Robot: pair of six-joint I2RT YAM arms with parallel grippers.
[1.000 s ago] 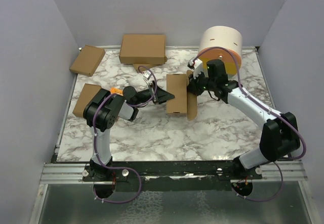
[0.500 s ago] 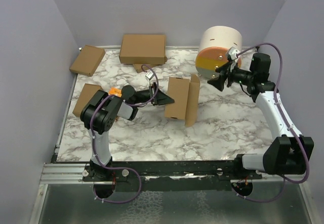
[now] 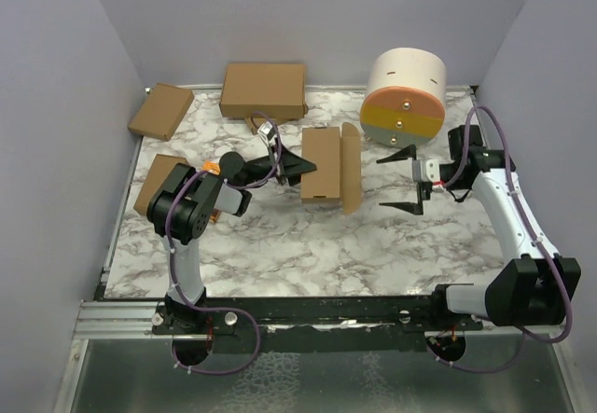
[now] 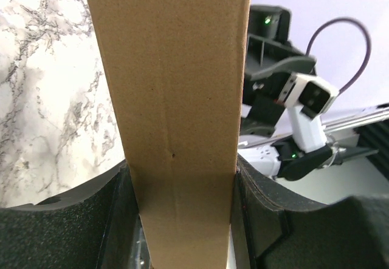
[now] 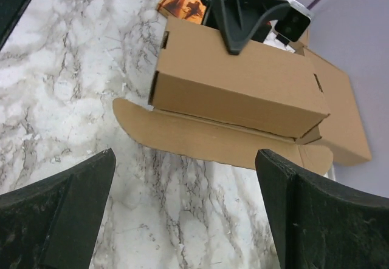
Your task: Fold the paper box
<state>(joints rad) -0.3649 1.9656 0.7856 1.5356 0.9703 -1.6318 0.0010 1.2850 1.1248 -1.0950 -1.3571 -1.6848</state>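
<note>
The paper box [image 3: 322, 163] is a small brown oblong carton over the middle of the table, with one long flap [image 3: 350, 167] open on its right side. My left gripper [image 3: 297, 166] is shut on the box's left end. In the left wrist view the cardboard [image 4: 176, 99] fills the gap between the black fingers [image 4: 273, 220]. My right gripper [image 3: 403, 182] stands wide open to the right of the box, apart from it. The right wrist view looks past that open gripper [image 5: 182, 163] at the box [image 5: 237, 84] and at its flap [image 5: 206, 138] held up above the marble.
A cream drum with an orange, yellow and grey face [image 3: 404, 96] stands at the back right. A larger brown carton [image 3: 263, 89] sits at the back, with flat brown pieces at the back left [image 3: 161, 110] and left [image 3: 154, 182]. Grey walls enclose the marble table [image 3: 280, 254].
My right gripper let go of the box's flap, opened wide and drew back to the right. The left gripper, still holding the box, shifted it slightly toward the back.
</note>
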